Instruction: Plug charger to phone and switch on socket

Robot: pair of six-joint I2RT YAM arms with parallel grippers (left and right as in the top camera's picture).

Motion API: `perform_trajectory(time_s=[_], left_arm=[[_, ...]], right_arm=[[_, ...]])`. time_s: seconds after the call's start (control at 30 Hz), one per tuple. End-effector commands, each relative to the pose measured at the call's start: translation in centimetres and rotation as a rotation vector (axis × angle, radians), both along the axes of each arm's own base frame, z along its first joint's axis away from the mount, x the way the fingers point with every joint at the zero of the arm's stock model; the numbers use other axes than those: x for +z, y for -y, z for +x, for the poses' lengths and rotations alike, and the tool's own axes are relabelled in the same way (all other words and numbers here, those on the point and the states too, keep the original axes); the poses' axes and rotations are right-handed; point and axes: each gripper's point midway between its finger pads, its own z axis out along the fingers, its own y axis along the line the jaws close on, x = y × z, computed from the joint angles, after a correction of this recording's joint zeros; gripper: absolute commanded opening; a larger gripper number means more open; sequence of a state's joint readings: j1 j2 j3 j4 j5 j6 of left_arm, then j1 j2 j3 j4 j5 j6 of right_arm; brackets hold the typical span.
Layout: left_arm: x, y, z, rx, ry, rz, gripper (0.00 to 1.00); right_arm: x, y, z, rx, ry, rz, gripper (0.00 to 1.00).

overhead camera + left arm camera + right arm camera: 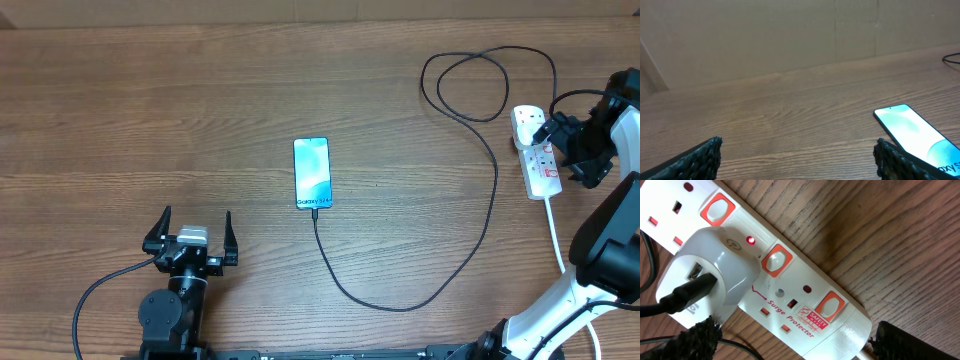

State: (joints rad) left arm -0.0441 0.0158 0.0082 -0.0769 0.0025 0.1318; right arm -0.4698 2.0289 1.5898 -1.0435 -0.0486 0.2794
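Over the socket [540, 168] the right gripper [558, 148] hovers, fingers spread; the left gripper [197, 222] is held raised, likewise spread.

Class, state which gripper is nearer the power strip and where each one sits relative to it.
Right. The right gripper hovers directly above the power strip; the left gripper sits far off to its left, beyond the phone.

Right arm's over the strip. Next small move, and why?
Probably lift the right gripper straight up, away from the socket. The red light beside the white adapter is lit, and the charger reaches the phone, whose screen glows, so switching looks done.
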Motion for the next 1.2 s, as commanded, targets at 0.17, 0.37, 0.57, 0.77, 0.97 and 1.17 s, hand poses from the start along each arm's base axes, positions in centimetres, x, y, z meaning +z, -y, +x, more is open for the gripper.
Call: perform_trajectory(time_s=[0.17, 0.37, 0.57, 0.77, 0.97, 1.17], left_arm=[[0.1, -0.1, 0.0, 0.007, 0.008, 0.019, 1.00], [0.1, -0.1, 0.0, 0.007, 0.008, 0.019, 1.00], [0.1, -0.1, 0.0, 0.007, 0.008, 0.019, 1.00], [0.1, -0.1, 0.0, 0.007, 0.008, 0.019, 1.00], [0.1, -0.1, 0.0, 0.007, 0.008, 0.019, 1.00], [0.1, -0.1, 0.0, 0.007, 0.008, 0.019, 1.00]], right_arm=[[2.0, 0.2, 0.9, 0.012, 0.055, -0.023, 1.00], [2.9, 0.2, 1.0, 0.013, 0.074, -0.033, 1.00], [7.1, 0.2, 1.1, 0.014, 0.166, -0.080, 1.00], [13.2, -0.1, 0.5, 0.014, 0.300, -0.148, 1.00], [17.4, -0.6, -0.4, 0.014, 0.393, -0.195, 1.00], [20.3, -1.2, -1.2, 0.019, 0.460, -0.228, 1.00]])
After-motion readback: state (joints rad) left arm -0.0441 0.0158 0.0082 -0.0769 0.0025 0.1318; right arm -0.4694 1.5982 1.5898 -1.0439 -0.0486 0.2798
